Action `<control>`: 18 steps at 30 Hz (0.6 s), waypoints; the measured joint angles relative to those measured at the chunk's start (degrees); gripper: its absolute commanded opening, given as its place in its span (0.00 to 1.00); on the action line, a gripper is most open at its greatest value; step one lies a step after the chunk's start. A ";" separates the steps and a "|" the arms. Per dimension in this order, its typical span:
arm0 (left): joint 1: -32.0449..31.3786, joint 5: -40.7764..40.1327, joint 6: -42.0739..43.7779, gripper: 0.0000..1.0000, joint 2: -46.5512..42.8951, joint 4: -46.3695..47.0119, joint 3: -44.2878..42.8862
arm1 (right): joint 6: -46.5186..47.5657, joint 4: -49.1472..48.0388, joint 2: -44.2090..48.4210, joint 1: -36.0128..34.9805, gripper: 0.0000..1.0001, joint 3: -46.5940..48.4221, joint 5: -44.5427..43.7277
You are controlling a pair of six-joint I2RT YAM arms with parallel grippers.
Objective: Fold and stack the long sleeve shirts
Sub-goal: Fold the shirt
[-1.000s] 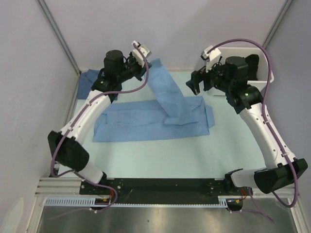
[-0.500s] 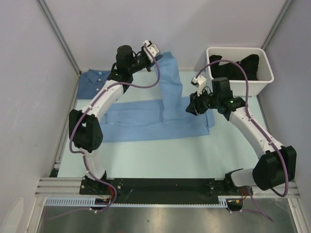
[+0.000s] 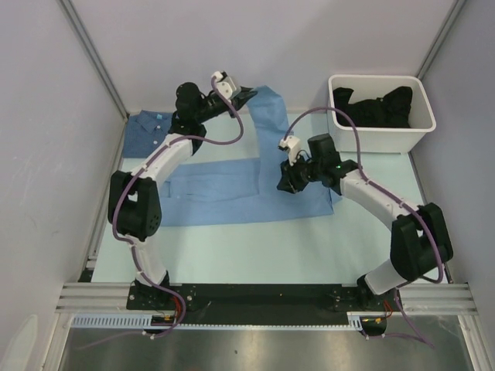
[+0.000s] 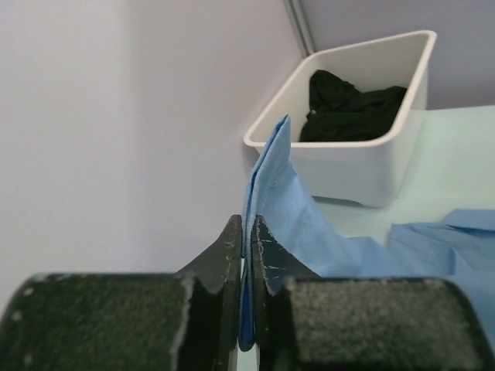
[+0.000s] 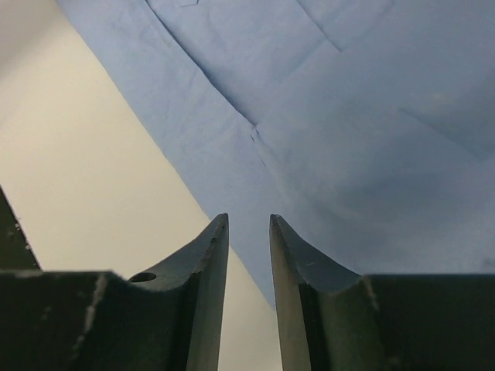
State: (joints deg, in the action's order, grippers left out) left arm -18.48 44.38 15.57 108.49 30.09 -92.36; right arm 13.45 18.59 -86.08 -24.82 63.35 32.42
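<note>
Left gripper [image 4: 246,232] clamped on the light-blue shirt [image 3: 232,193] — a strip of it held up at top centre of the overhead frame.
Your right gripper [image 5: 249,224] hovers over that shirt's right part, fingers slightly apart, nothing between them; the darker shirt [image 3: 151,127] lies upper left.

One shirt [image 3: 224,193] at centre, second shirt [image 3: 145,130] behind-left of it, bin [image 3: 371,141] with clothes [image 3: 379,108] behind-right
</note>
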 measured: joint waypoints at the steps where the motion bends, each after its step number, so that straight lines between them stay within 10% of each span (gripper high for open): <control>1: 0.11 0.90 -0.07 0.13 -0.42 0.37 1.55 | 0.00 -1.14 -0.94 -0.94 0.32 -0.33 -0.50; 18: 1.38 7.34 -4.55 0.11 -0.15 2.23 3.48 | 1.90 -16.72 -23.06 -7.06 0.45 2.69 -16.76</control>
State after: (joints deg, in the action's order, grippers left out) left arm -17.10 51.72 11.03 108.33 32.32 -88.88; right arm 15.35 1.87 -109.14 -31.88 66.04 15.66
